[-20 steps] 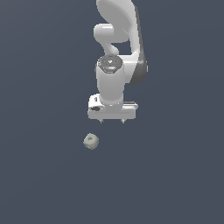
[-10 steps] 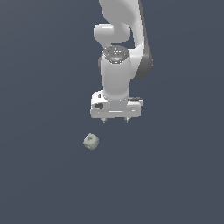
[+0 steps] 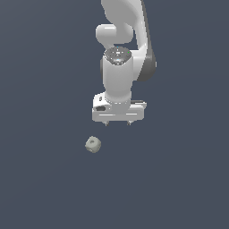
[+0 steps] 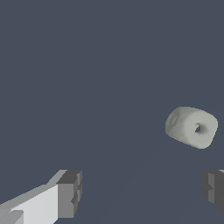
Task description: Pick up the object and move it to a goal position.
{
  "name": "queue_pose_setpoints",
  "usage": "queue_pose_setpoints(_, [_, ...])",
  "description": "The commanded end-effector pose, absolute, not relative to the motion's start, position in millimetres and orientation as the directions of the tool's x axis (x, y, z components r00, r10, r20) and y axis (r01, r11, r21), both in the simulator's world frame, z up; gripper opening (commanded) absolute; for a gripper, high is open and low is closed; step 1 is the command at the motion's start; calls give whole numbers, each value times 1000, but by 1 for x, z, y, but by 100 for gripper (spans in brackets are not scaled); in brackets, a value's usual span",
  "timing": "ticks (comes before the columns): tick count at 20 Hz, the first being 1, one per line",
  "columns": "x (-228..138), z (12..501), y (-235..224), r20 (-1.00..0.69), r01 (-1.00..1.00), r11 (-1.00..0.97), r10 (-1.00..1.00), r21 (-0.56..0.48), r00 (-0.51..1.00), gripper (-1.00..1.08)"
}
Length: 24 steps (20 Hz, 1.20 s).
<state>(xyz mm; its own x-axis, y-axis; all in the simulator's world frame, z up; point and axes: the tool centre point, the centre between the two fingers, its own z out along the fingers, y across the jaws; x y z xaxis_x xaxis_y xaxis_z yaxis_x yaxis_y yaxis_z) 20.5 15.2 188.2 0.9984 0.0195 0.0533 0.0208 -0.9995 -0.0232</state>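
Note:
The object is a small pale grey-green block with rounded corners and dimples, lying on the dark floor. My gripper hangs apart from it, toward the exterior view's right and farther back. The jaws stand wide open with nothing between them. In the wrist view the object shows ahead of the gripper, nearer to one dark fingertip than to the other.
The white arm rises behind the gripper toward the top of the exterior view. The dark grey floor spreads all around.
The gripper has drifted slightly toward the exterior view's right. The object has stayed where it was.

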Motion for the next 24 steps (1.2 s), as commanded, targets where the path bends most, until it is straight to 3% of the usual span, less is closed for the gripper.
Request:
queue_pose_setpoints(1, [23, 183, 9, 49, -3, -1000, -4, -24, 999, 100])
queue_pose_setpoints(16, [46, 109, -84, 7, -325, -945, -326, -10, 945, 100])
queue_pose_setpoints(24, [48, 90, -107, 0, -397, -918, -397, 0, 918, 100])
